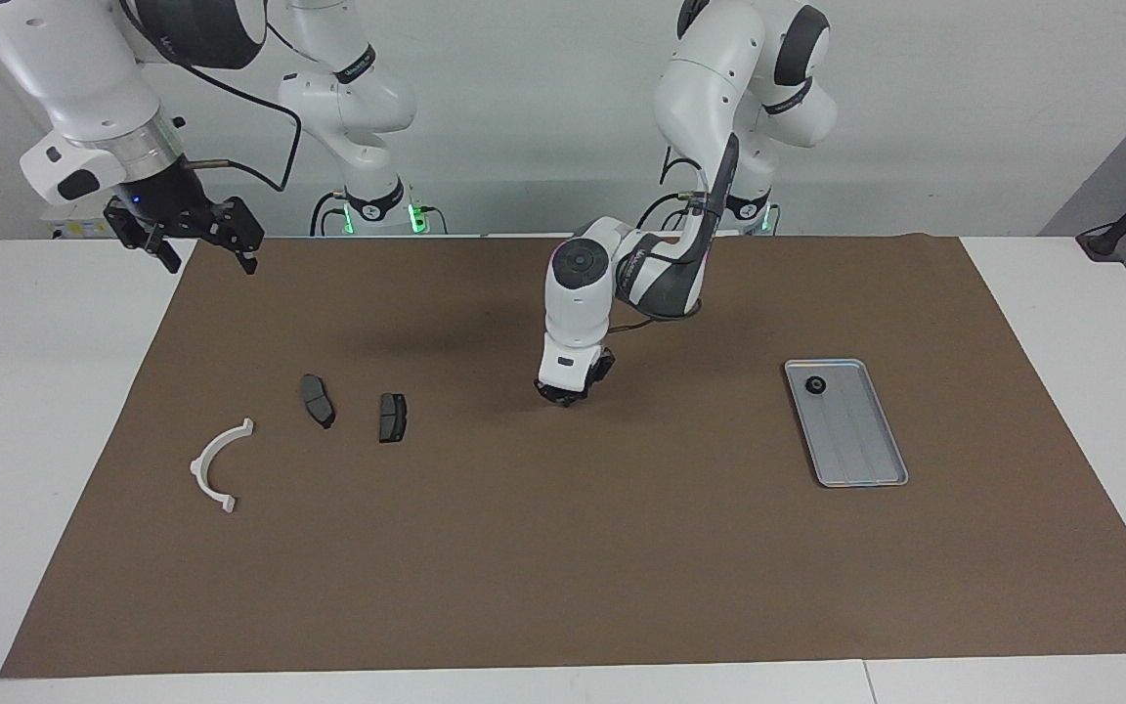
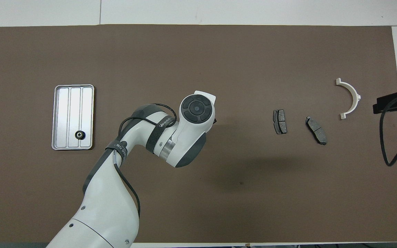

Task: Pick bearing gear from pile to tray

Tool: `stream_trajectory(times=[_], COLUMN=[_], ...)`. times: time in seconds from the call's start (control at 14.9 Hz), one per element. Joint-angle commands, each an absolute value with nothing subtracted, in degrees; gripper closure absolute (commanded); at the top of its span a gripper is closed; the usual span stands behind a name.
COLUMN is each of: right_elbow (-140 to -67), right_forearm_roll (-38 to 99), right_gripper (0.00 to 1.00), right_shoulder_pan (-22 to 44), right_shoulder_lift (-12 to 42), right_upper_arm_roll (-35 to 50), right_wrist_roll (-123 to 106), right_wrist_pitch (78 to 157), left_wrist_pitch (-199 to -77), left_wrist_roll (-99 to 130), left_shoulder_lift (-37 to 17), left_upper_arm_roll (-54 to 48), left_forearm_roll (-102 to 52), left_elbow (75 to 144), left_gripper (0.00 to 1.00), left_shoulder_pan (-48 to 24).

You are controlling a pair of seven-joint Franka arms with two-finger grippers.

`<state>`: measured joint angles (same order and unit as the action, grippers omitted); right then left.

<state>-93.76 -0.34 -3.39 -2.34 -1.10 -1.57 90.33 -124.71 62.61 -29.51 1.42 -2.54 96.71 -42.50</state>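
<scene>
Left claw (image 1: 571,391) low over the mat (image 1: 563,548) – grip unreadable, I cannot tell.
My worry: one gear (image 1: 816,387) sits in the tray (image 1: 876,469); brake pads (image 1: 317,399) across the mat – wrong pick. Right claw (image 1: 199,238) waits, spread.

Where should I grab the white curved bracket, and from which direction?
Come straight down on the white bracket: it lies flat on the mat, apart from the two dark plates. Pinch across the thin band midway along the arc, one finger inside the curve, one outside, avoiding the tabbed ends.

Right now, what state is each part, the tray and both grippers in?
Tray: flat on mat, holds one gear.
Gear: in tray's robot-side corner.
Two dark plates: flat, apart.
White bracket: flat, untouched.
Left gripper: low over bare mat.
Right gripper: raised, waiting, fingers open.
</scene>
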Motion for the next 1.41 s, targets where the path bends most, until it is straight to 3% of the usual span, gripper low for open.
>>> stream_trajectory(times=[0.0, 0.33, 0.6, 1.07, 1.34], right_elbow=[-95.4, -95.4, -95.4, -95.4, -95.4], right_forearm_roll=[0.2, 0.2, 0.2, 0.2, 0.2], right_gripper=[0.0, 0.0, 0.0, 0.0, 0.0], right_shoulder_pan=[-4.5, -4.5, -4.5, -4.5, -4.5], right_shoulder_lift=[-3.6, -3.6, -3.7, -3.7, -3.7], right_upper_arm_roll=[-0.7, -0.7, -0.7, -0.7, -0.6], right_wrist_roll=[-2.8, -2.9, -2.8, -2.9, -2.9], right_wrist_pitch=[90.4, 90.4, 90.4, 90.3, 90.3], left_wrist_pitch=[-124.5, -121.6, -115.8, -115.1, -115.3], left_wrist_roll=[65.6, 65.7, 61.2, 40.9, 25.4], left_shoulder_lift=[-30.5, -29.6, -25.0, -12.8, -10.0], left_upper_arm_roll=[2.3, 2.4, 2.9, 2.9, 2.9], left_forearm_roll=[-1.3, -1.1, -0.6, -0.7, -0.7], left_elbow=[95.5, 94.6, 95.4, 107.6, 112.1], left_gripper=[1.0, 1.0, 1.0, 1.0, 1.0], left_shoulder_pan=[-44.2, -43.2, -39.3, -26.3, -17.5])
